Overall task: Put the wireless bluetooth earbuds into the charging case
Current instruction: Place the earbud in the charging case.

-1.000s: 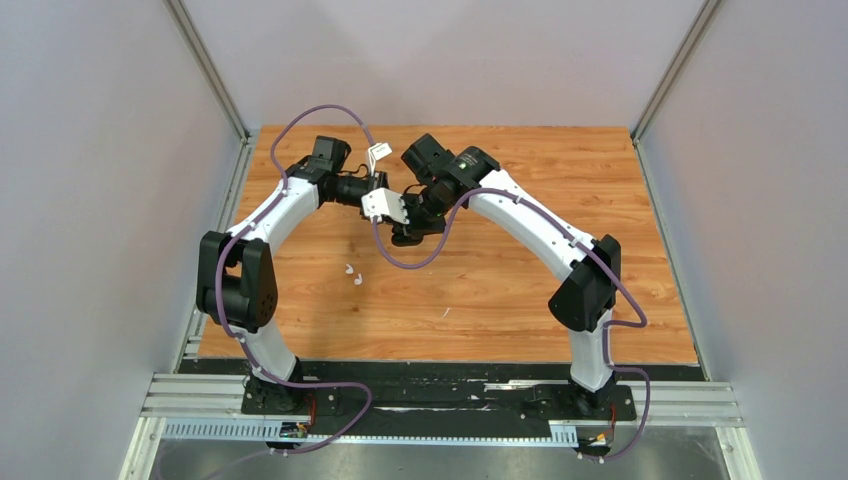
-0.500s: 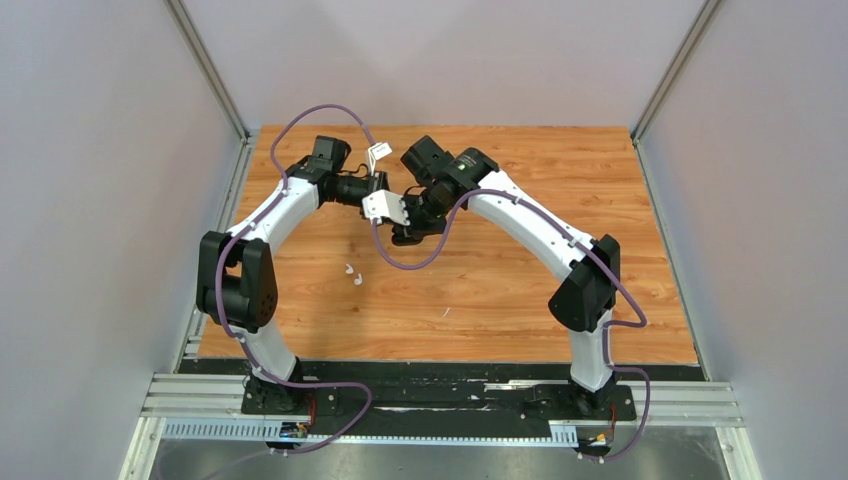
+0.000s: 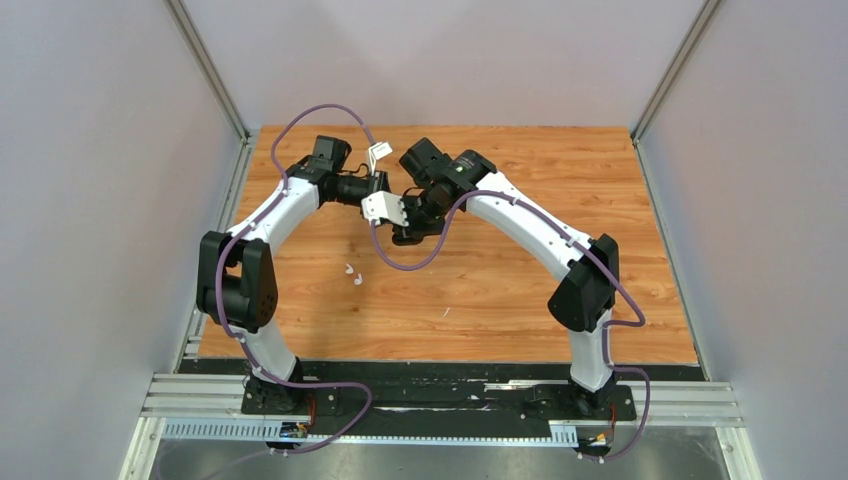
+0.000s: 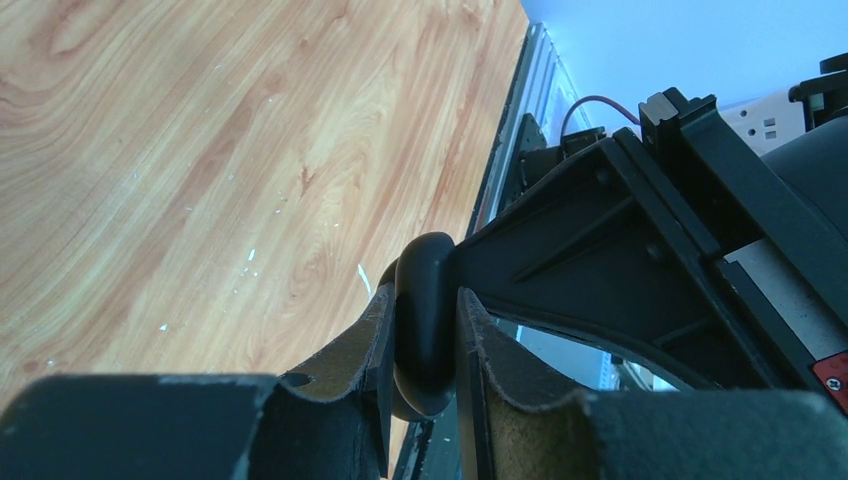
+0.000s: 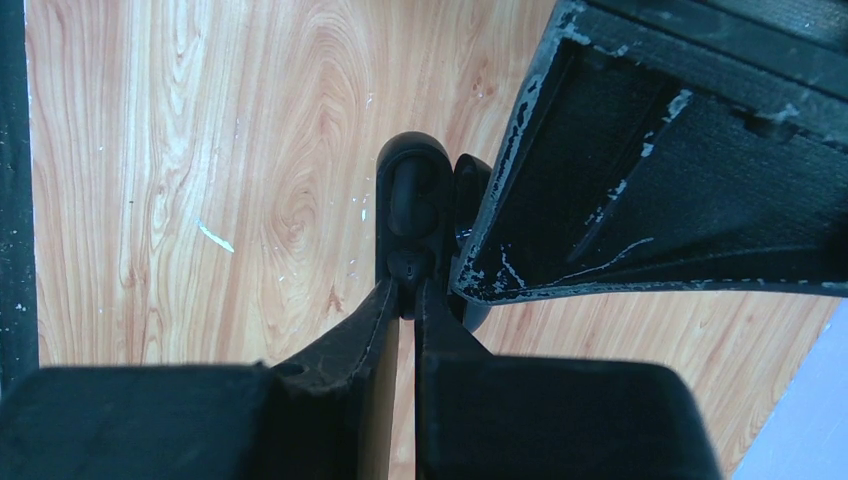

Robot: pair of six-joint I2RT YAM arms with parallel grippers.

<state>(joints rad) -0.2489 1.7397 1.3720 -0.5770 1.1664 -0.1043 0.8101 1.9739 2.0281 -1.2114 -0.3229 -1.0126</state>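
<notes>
Two white earbuds (image 3: pixel 351 273) lie loose on the table (image 3: pixel 520 290), below the charging case (image 4: pixel 425 290) and not yet stowed. The left gripper (image 4: pixel 428 305) clamps the case aloft. The right gripper (image 5: pixel 405 290), fingers nearly together, has its tips at the case's mouth.

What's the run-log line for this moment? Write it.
left gripper: clamped on black charging case | right gripper: tips at case opening, grip unclear | white earbuds: two on table
</notes>
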